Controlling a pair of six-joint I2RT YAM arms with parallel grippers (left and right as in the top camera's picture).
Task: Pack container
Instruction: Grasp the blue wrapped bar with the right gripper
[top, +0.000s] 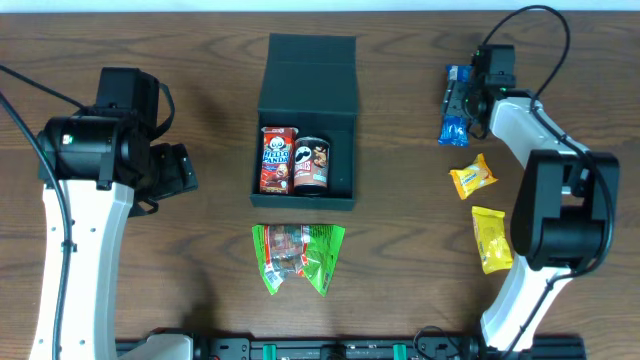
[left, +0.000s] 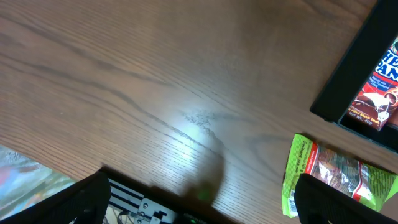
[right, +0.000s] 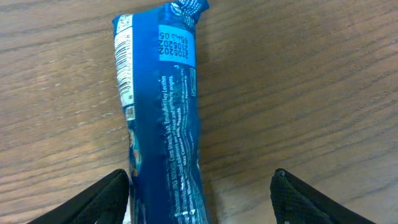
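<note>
Right gripper (right: 200, 180), jaws wide and empty, hangs over a blue packet (right: 165, 112) at two o'clock of the container (top: 308, 70). It should centre on the packet before closing. Left gripper (top: 178, 168) is open and empty.

Top-down overhead; close downward wrist views; container (top: 310, 65) shared with left.

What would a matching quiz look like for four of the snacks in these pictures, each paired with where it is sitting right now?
Things:
1. blue packet
2. Pringles can
3. Hello Panda box
4. green packets

Places:
A. on the table, just outside the container's front wall
B. in the container, left half in the overhead view
C. on the table below the open right gripper
D. in the container, right half in the overhead view

Pairs: 1-C, 2-D, 3-B, 4-A
</note>
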